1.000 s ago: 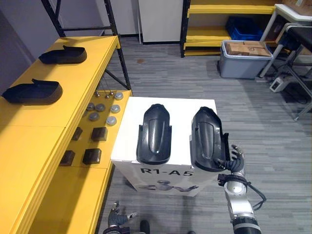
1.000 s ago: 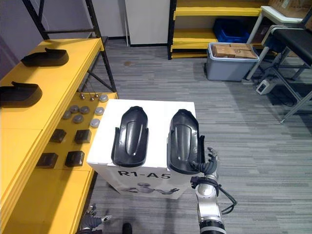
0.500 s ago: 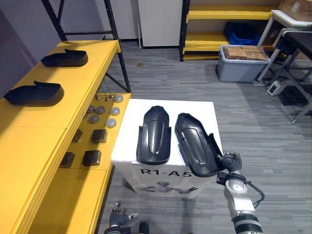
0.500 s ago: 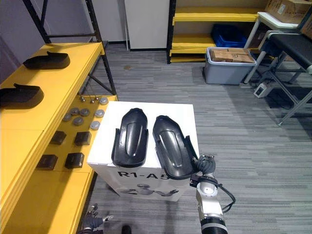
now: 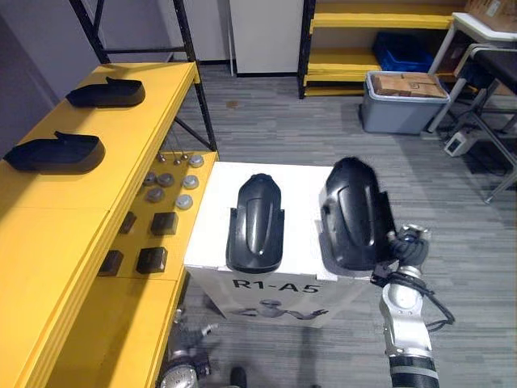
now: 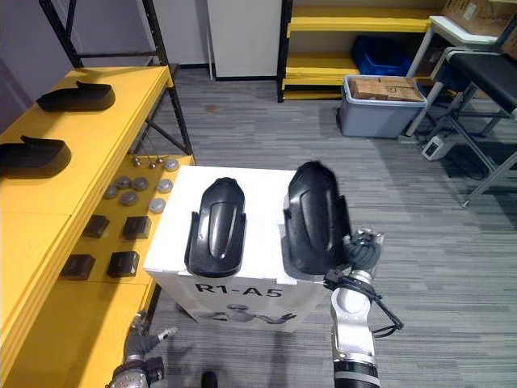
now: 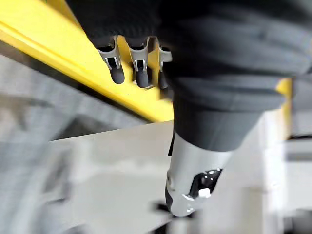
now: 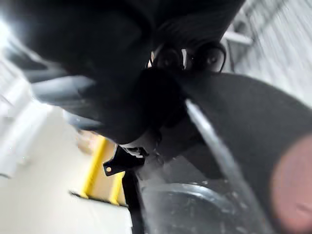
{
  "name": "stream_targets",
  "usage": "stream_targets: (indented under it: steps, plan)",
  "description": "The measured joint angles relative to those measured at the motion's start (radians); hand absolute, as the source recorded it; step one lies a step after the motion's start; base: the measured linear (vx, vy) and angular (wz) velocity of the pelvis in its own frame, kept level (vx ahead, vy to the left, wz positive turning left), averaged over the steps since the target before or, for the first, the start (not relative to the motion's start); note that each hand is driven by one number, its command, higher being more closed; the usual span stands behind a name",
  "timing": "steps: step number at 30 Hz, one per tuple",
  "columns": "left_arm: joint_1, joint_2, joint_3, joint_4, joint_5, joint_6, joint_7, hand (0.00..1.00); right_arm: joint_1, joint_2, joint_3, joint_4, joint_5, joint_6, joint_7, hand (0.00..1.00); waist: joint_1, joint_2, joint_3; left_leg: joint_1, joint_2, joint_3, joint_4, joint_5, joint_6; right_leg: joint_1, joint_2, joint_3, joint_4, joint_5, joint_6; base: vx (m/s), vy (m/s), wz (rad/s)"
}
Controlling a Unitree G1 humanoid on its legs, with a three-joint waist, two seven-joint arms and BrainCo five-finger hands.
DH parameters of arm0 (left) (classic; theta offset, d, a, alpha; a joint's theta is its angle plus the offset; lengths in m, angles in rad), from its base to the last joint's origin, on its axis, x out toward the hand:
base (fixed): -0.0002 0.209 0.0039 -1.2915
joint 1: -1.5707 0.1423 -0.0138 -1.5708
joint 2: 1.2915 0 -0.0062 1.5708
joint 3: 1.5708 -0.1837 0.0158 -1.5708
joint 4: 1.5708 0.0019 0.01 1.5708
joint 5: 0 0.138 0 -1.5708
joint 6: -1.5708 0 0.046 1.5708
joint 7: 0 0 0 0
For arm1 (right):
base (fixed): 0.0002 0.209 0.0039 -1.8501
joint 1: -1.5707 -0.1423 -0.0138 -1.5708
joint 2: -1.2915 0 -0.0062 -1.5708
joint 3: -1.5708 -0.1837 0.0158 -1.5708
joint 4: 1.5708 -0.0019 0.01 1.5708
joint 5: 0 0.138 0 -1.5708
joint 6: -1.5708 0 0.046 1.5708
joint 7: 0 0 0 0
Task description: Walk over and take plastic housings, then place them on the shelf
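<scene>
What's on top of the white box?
The left housing lies flat on the white box. The right housing is tilted up over its right edge, gripped by the right hand; whether its lower end touches the box is hidden.

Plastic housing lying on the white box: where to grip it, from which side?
Grip the plastic housing probably at its wide near end, pinching a side rim, from the front edge of the white box. It lies hollow side up, near end at that edge; the floor inside offers no pinch.

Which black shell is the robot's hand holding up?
The right housing above the white box: the right hand grips its edge, tilted up. Its twin lies flat there; two more rest on the yellow shelf.
</scene>
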Motion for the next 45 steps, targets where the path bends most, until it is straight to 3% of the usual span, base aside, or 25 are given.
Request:
stream_targets:
  steps: [7,12,22,31,32,38,39,45]
  plan:
    - [-0.003,-0.016,-0.006,-0.304,-0.036,-0.061,0.026,0.0,0.006,0.016,0.024,-0.112,-0.031,-0.021,-0.013,1.0,-0.001,-0.001,-0.001,0.003,-0.001,-0.009,0.0,0.0,0.0,0.006,-0.001,-0.005,0.0,0.0,0.0,0.0,0.0,0.02]
    - [-0.012,-0.009,-0.124,-0.472,-0.077,-0.105,0.018,0.0,0.003,0.015,0.094,-0.186,-0.035,-0.06,-0.005,1.0,-0.001,-0.001,-0.001,0.013,-0.002,-0.014,0.0,0.0,0.0,0.018,-0.002,-0.006,0.0,-0.001,0.002,0.0,0.0,0.02]
    - [-0.179,0.04,-0.397,-0.475,-0.236,-0.113,-0.064,0.0,-0.078,0.005,0.357,-0.246,-0.043,-0.13,0.068,1.0,-0.023,-0.002,-0.023,0.016,-0.002,-0.012,0.0,0.0,0.0,0.017,-0.001,-0.002,0.004,0.0,0.002,0.0,0.0,0.0]
    - [-0.284,0.054,-0.467,-0.408,-0.389,-0.091,-0.063,0.0,-0.078,-0.016,0.518,-0.197,-0.047,-0.154,0.142,1.0,-0.027,-0.002,-0.035,0.023,-0.002,-0.003,0.0,0.0,0.001,0.018,-0.001,0.003,0.005,0.0,0.003,-0.01,0.002,-0.02]
    - [-0.284,0.07,-0.467,-0.408,-0.395,-0.089,-0.061,1.0,-0.078,-0.032,0.523,-0.18,-0.047,-0.16,0.145,1.0,-0.027,-0.002,-0.036,0.025,-0.002,0.002,0.0,0.0,0.001,0.018,-0.002,0.004,0.005,0.0,0.003,-0.02,0.009,-0.07]
    - [-0.285,0.107,-0.468,-0.408,-0.428,-0.081,-0.053,1.0,-0.063,-0.092,0.534,-0.104,-0.047,-0.166,0.17,1.0,-0.039,-0.002,-0.038,0.025,-0.003,0.006,0.0,0.001,0.001,0.017,-0.002,0.013,0.003,0.004,0.006,-0.01,0.004,-0.02]
    - [-0.285,0.116,-0.466,-0.408,-0.428,-0.075,-0.039,1.0,-0.049,-0.107,0.546,-0.102,-0.047,-0.176,0.173,0.0,-0.046,-0.002,-0.041,0.025,-0.003,0.006,0.0,0.001,0.001,0.016,-0.002,0.014,0.002,0.005,0.006,0.0,0.0,0.0]
    - [-0.285,0.145,-0.455,-0.402,-0.425,-0.071,-0.006,1.0,0.018,-0.162,0.593,-0.104,-0.048,-0.217,0.184,0.0,-0.052,-0.004,-0.061,0.025,-0.003,0.006,0.0,0.001,0.001,0.016,-0.002,0.016,0.0,0.005,0.006,0.0,0.0,0.0]
